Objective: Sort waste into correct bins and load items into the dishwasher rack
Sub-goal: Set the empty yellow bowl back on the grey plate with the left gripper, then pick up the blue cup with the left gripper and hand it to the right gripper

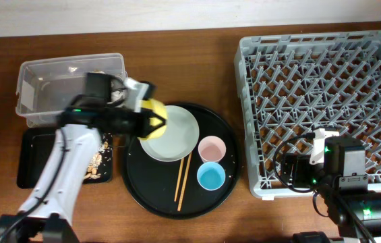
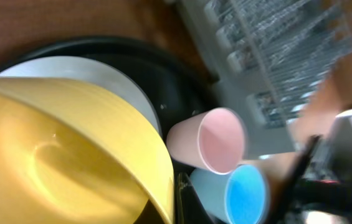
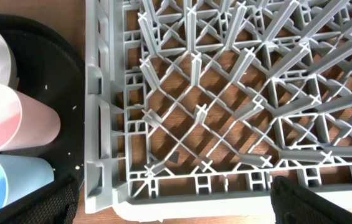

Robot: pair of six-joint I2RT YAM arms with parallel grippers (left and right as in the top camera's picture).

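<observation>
My left gripper (image 1: 147, 122) is shut on the rim of the yellow bowl (image 1: 156, 109) and holds it tilted over the left edge of the grey-green plate (image 1: 174, 137). The bowl (image 2: 57, 155) fills the lower left of the left wrist view. The plate, pink cup (image 1: 212, 148), blue cup (image 1: 211, 177) and chopsticks (image 1: 183, 179) lie on the round black tray (image 1: 227, 135). The clear tub (image 1: 55, 84) stands at the far left. The shallow black tray (image 1: 38, 158) in front of it holds beige food scraps (image 1: 98, 164). My right gripper (image 3: 176, 208) is open and empty over the front left edge of the dishwasher rack (image 1: 325, 94).
The left arm crosses over the tub's right end and the shallow tray. The left wrist view shows the pink cup (image 2: 216, 140) and blue cup (image 2: 245, 196) beyond the bowl. The right wrist view shows the rack's pegs (image 3: 225, 106) and both cups (image 3: 4, 118) at the left.
</observation>
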